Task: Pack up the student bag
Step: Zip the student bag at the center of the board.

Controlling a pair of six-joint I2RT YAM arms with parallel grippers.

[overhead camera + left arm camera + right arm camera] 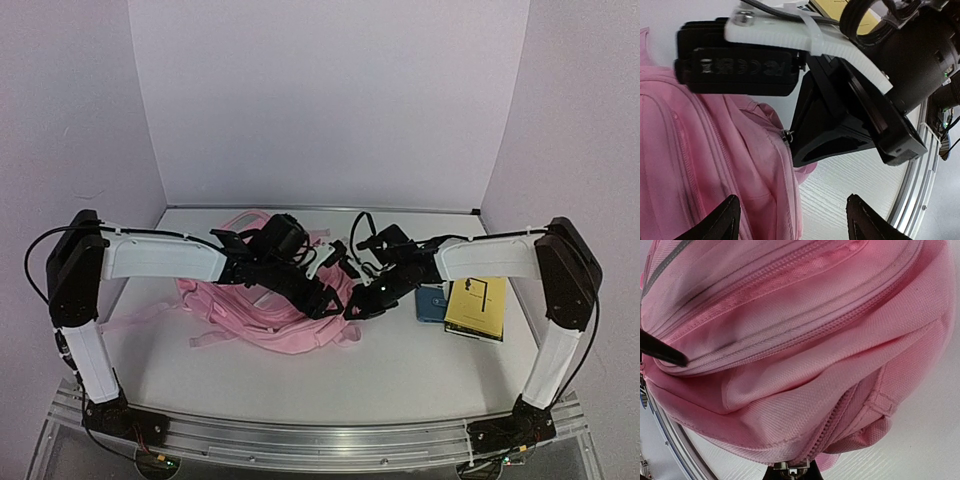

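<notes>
The student bag [262,312] is a soft pink backpack lying flat in the middle of the table. In the right wrist view the student bag [805,340] fills the frame, and its metal zip pull [792,471] sits pinched in my right gripper [792,475] at the bag's right end. My right gripper [358,304] shows as a black body over that same zip pull [787,134] in the left wrist view. My left gripper [792,225] hovers open over the edge of the student bag [715,165], its fingers [722,222] apart and holding nothing. From above, my left gripper [325,298] sits close beside the right one.
A yellow book [475,307] and a blue item [430,303] lie on the table to the right of the bag, under the right arm. A metal rail [320,438] runs along the near table edge. White walls close in the back and sides.
</notes>
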